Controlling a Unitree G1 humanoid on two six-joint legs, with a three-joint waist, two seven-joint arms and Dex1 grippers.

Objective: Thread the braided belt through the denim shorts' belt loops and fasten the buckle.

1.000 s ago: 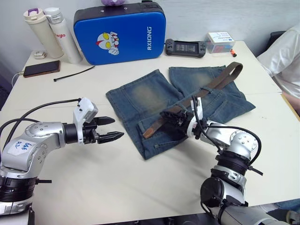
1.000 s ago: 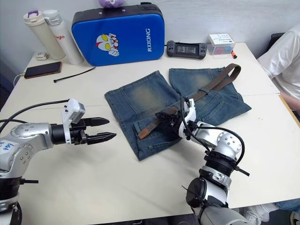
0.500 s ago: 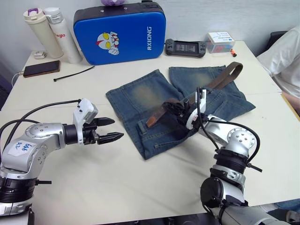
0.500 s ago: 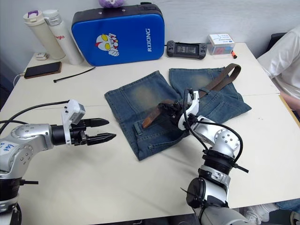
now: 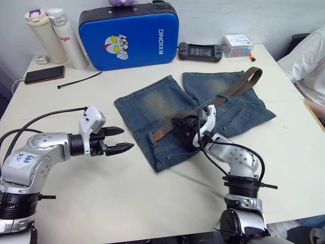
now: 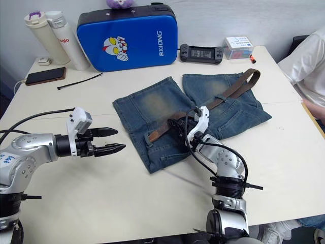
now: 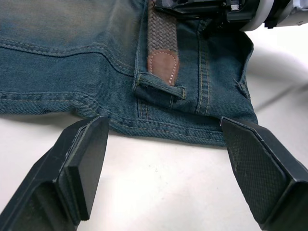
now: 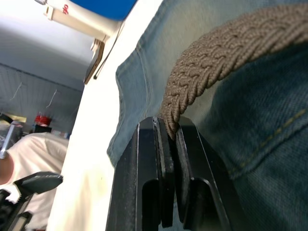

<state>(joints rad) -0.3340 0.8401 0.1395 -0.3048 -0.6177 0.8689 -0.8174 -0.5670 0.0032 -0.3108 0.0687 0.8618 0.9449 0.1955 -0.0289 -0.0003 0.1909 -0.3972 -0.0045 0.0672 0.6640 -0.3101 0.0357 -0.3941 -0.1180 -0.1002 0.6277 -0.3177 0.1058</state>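
The right gripper is clamped on the belt, its fingers pinched around the braid near the tip end, low over the shorts. Half a second ago it held that stretch lifted clear of the denim; now it has drawn nearer, so the leather tip lies flat against the waistband with its point just at a loop on the near edge. I'd say that lines up the feed: the tip looks ready to be pushed under that strip, though it isn't through yet. To the left, the left gripper hovers open above the bare table, jaws wide, pointing at the near hem, unmoved over the last second. Farther off, the belt runs diagonally across the right leg to its far end near the table's far right, where I can't make out the buckle. A blue case stands at the back.
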